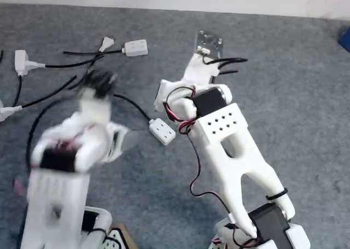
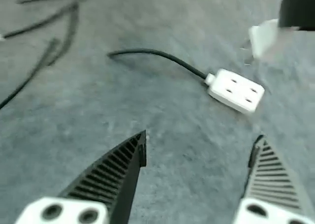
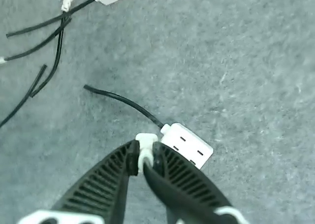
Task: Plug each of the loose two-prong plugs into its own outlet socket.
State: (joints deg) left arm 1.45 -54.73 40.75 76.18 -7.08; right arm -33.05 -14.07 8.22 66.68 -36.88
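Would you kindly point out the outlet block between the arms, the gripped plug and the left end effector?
outlet block point(image 3: 188, 145), right wrist view, its slotted face.
plug point(image 3: 146, 141), right wrist view, its exposed white end.
left end effector point(image 2: 201, 138), left wrist view, between its open fingertips.
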